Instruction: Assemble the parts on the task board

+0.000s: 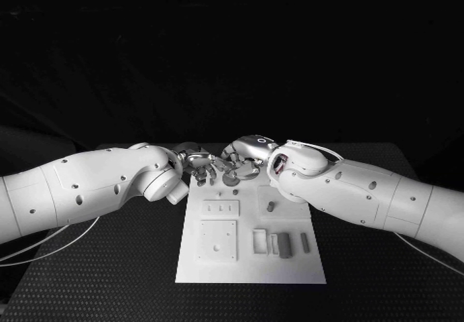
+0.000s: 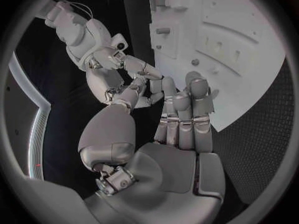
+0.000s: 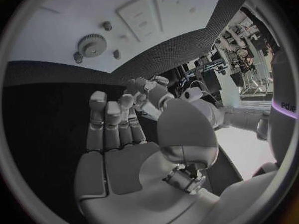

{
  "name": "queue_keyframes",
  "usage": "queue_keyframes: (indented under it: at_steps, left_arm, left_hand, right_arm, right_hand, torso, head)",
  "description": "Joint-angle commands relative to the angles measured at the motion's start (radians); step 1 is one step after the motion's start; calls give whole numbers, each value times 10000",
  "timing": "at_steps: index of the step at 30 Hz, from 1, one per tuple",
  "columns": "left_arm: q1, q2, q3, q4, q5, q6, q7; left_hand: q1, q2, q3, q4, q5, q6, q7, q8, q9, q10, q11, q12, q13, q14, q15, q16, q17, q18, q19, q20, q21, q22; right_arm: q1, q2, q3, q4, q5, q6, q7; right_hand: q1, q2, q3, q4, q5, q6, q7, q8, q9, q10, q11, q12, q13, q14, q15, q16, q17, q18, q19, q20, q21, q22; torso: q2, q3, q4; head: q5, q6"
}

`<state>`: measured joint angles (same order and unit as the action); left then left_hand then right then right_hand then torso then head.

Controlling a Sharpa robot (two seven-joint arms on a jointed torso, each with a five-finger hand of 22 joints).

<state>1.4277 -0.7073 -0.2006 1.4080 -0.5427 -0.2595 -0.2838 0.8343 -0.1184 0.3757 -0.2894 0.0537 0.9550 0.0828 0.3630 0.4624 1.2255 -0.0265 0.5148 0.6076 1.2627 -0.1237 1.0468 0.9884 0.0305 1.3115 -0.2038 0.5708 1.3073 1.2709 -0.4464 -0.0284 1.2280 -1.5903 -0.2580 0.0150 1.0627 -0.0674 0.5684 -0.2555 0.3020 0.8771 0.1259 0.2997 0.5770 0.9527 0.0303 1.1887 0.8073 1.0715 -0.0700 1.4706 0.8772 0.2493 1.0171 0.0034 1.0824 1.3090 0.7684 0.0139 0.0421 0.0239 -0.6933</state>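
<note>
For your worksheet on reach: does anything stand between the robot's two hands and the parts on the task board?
Nothing visible does. The left hand and right hand hover together at the far edge of the task board, holding nothing. The gear and other parts lie uncovered on the board.

A black table [image 1: 116, 268] with a finely textured top is seen beneath a wholly dark backdrop. Beyond the table's left edge, cluttered equipment [image 3: 239, 50] is glimpsed in a brighter room.
</note>
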Motion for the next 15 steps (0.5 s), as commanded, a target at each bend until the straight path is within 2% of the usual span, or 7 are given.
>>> queue_keyframes:
  at_steps: [1,6,11,15]
  left_arm:
    - [10,40,5,-4,-33,135,-50]
    - [10,48,5,-24,-32,135,-131]
    - [10,58,5,-43,-28,160,-127]
    - [10,84,5,-89,27,146,-105]
  left_hand:
    - [70,54,22,8,-49,970,37,31,8,-37,72,61,-11,18,-44,61,-22,804,15,-67,79,242]
    - [90,58,2,13,-50,939,49,0,-1,-74,81,36,-37,25,-37,106,-48,794,16,-80,109,240]
    - [79,72,-9,25,-49,941,51,-5,-1,-73,84,33,-46,31,-35,127,-61,788,20,-86,123,238]
    - [103,185,7,26,-49,961,45,-9,3,-52,78,41,-62,29,-39,167,-96,781,16,-103,147,234]
  right_arm:
    - [-5,19,0,18,-126,77,-45]
    - [-6,33,0,43,-130,70,-53]
    - [-11,38,0,75,-132,88,-59]
    - [-18,55,0,104,-132,116,-67]
  right_hand:
    - [-10,-8,1,63,12,215,135,41,18,54,-13,23,-10,2,-46,56,-11,125,0,-35,27,103]
    - [-18,-6,-2,66,10,220,134,40,20,59,-14,24,-11,8,-48,56,-13,125,5,-37,28,102]
    - [-27,-5,-5,72,9,225,132,39,21,64,-16,24,-13,13,-50,55,-16,125,9,-39,28,101]
    - [-36,-8,-9,77,8,238,127,42,26,72,-20,24,-15,20,-53,55,-19,125,16,-42,29,100]
  torso:
    - [0,-1,1]
    - [-1,4,-2]
    - [2,3,-4]
    - [3,0,-7]
  head:
    - [-5,-1]
    - [-1,4]
    - [-62,-40]
    - [-48,-43]
